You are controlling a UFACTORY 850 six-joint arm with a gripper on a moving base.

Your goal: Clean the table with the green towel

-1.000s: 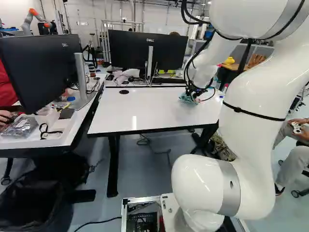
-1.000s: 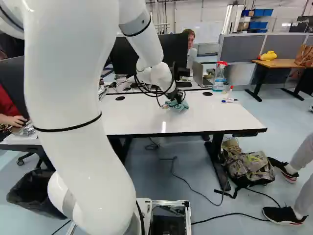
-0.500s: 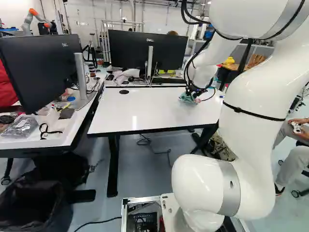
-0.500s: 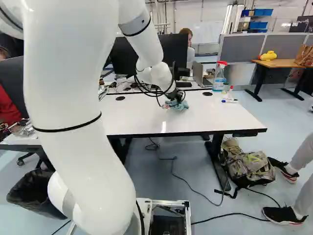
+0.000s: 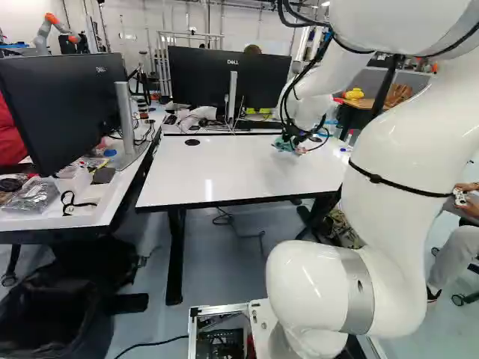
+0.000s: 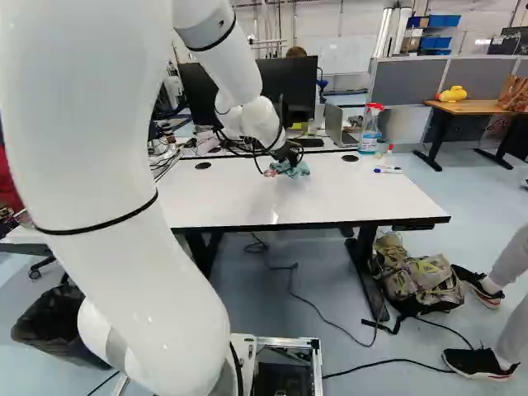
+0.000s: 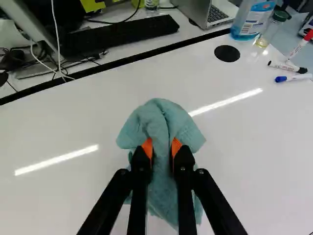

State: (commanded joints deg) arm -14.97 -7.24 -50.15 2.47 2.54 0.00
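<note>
The gripper (image 6: 286,157) is over the far part of the white table (image 6: 239,202), pointing down at the green towel (image 6: 294,170). In the wrist view the gripper (image 7: 162,149) has its two orange pads pressed on a bunched fold of the towel (image 7: 164,117) from both sides. The cloth spreads out ahead of the fingers and beneath them. Whether its underside touches the tabletop throughout cannot be told.
Near the table's far right corner are a spray bottle (image 6: 370,129), a small bottle and markers (image 7: 288,66). Behind the far edge stand a keyboard (image 7: 122,35), monitors (image 5: 230,78) and a laptop (image 7: 208,11). Another robot (image 5: 56,30) is far back left.
My arm has carried the gripped towel a short way to the left and up. The table and base have kept their places.
</note>
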